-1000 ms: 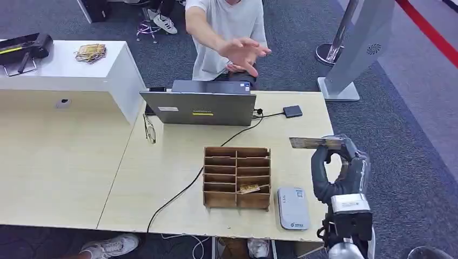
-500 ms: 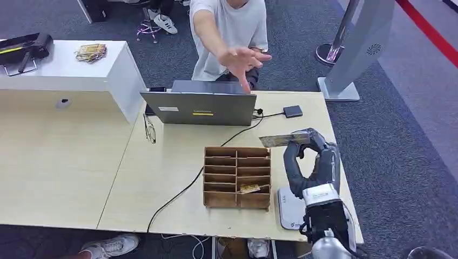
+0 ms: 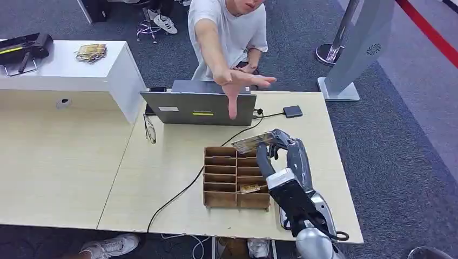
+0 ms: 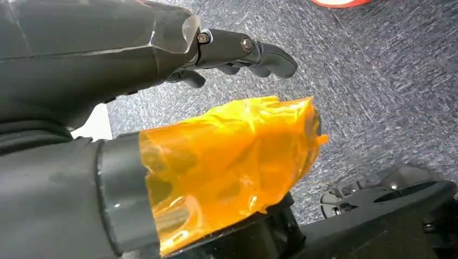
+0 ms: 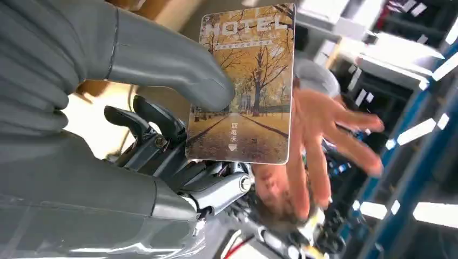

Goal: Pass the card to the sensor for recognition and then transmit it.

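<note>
Card [image 3: 249, 143] held in my right hand [image 3: 281, 148], pinched between the thick grey thumb [image 5: 162, 62] and the darker fingers [image 5: 146, 121] beneath it. From my head view, the card sits flat and raised above the far right corner of a wooden sorting rack [image 3: 236, 177] on a pale wooden table [image 3: 162, 172]. My right wrist view shows the card's face: an avenue of autumn trees in yellow and brown, with the word HOTEL printed across one end.

Across the table a person in a light grey T-shirt [image 3: 229, 32] leans forward, one arm stretched toward me with the palm open and fingers spread [image 3: 237, 86]; that hand [image 5: 308, 156] appears just behind the card in my right wrist view, near it but not touching.

A grey card reader [image 3: 318, 208] lies on the table beside the rack, mostly covered by my right arm. An open grey laptop [image 3: 199, 108] stands between the person and the rack, a black cable [image 3: 183, 191] trails across the table, and a small dark box [image 3: 292, 111] lies near the far edge. One rack slot holds another card [image 3: 249, 188].

My left hand [image 4: 162, 124] hangs over grey carpet [image 4: 378, 97], its thumb wrapped in orange film, dark fingers slightly curled and holding nothing.
</note>
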Robot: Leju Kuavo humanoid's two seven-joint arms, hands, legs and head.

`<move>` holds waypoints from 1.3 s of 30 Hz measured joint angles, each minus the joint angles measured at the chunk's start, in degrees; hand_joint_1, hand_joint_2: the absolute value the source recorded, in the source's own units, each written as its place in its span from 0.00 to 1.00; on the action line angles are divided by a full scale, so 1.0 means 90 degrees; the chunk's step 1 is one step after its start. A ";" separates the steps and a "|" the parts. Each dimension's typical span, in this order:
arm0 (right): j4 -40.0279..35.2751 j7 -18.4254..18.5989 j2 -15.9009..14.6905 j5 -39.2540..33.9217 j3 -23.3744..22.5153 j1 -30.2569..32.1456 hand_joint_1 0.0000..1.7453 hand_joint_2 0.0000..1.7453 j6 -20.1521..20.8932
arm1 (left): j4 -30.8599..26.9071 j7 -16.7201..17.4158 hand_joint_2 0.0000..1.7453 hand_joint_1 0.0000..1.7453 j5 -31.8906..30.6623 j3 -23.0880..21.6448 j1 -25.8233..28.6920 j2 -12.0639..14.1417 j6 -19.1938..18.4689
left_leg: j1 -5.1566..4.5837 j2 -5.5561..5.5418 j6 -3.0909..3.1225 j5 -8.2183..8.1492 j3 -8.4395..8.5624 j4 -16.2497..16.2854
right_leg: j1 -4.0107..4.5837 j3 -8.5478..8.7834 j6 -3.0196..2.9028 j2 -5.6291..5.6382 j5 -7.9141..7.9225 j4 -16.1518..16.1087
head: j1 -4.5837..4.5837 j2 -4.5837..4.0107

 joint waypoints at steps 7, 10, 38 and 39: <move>0.0620 0.0373 0.0242 0.0279 0.0272 -0.0573 1.00 1.00 -0.0039 | 0.0000 0.0019 0.00 0.00 -0.0141 -0.0034 -0.0014 0.0000 -0.0058 | 0.0001 -0.0001 -0.0006 0.0004 0.0001 0.0000 | 0.0000 -0.0001 -0.0003 0.0000 0.0002 0.0004 | 0.0002 0.0000; 0.0852 0.0563 0.0352 0.0481 0.0364 -0.0833 1.00 1.00 -0.0158 | 0.0000 0.0036 0.00 0.00 -0.0170 -0.0056 -0.0031 0.0000 -0.0095 | 0.0001 -0.0001 -0.0007 0.0004 0.0001 0.0000 | 0.0001 -0.0001 -0.0003 0.0000 0.0002 0.0004 | 0.0000 0.0000; 0.1636 0.1112 0.0821 0.1637 0.0685 -0.1526 0.00 0.00 -0.0496 | 0.0000 0.0126 0.00 0.00 -0.0265 -0.0206 -0.0084 0.0000 -0.0165 | 0.0001 -0.0003 -0.0007 0.0005 0.0001 0.0000 | 0.0000 -0.0002 -0.0004 -0.0001 0.0003 0.0005 | 0.0002 0.0000; 0.1636 0.1097 0.0821 0.1629 0.0689 -0.1526 0.00 0.00 -0.0496 | 0.0000 0.0126 0.00 0.00 -0.0257 -0.0204 -0.0085 0.0000 -0.0163 | 0.0001 -0.0004 -0.0007 0.0005 0.0001 0.0001 | 0.0000 -0.0002 -0.0004 -0.0002 0.0003 0.0006 | 0.0002 0.0000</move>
